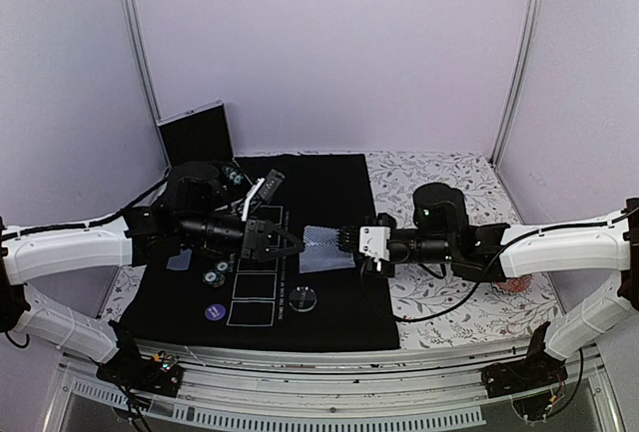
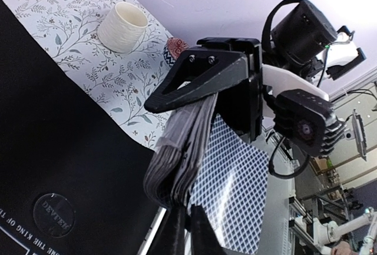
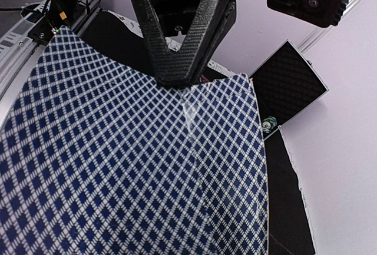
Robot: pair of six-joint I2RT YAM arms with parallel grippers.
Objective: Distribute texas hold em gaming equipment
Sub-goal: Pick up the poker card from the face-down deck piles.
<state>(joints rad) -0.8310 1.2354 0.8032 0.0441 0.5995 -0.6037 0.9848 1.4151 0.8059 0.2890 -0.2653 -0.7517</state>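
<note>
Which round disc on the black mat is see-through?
The clear round disc, right of the white printed boxes: the black mat shows through it. The purple-blue disc, left of the boxes, is solid.

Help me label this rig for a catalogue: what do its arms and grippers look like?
Left arm and right arm: white shells, black joints and wrists, loose black cables. Left gripper: black, V-shaped frame. Right gripper: black triangular fingers on a white block.
</note>
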